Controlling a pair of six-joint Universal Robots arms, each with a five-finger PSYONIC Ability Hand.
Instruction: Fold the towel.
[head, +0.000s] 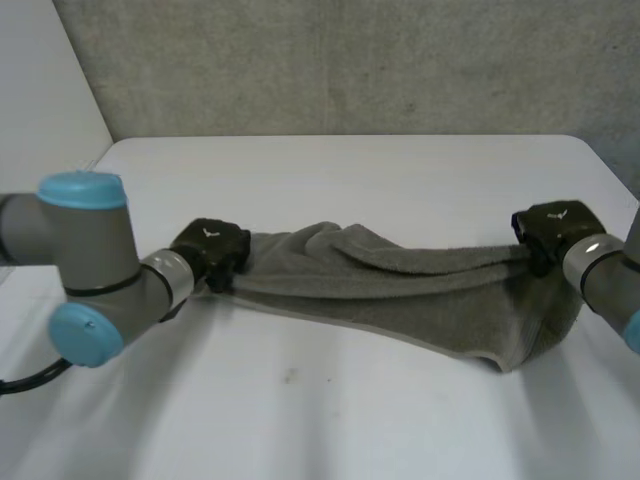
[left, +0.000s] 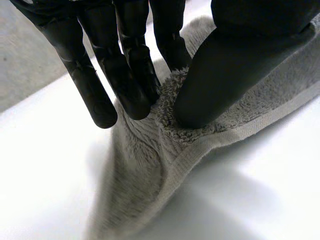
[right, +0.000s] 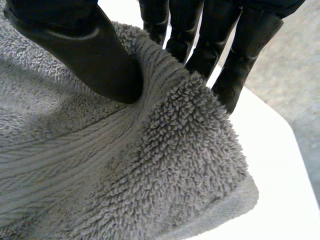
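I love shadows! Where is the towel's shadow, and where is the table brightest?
Left wrist view: the towel casts a grey shadow on the table under its hem; the table beside the left hand glows bright white. Head view: a faint shadow lies beneath the towel's sagging edge.

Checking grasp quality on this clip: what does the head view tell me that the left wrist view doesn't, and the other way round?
Head view: the full width of the towel, strung and sagging between the left hand and the right hand over the white table. Left wrist view: the pinch itself, with the thumb pressing the towel's end against the fingers, just beside its woven hem. Both: the left hand shut on one end of the towel, with the table beneath.
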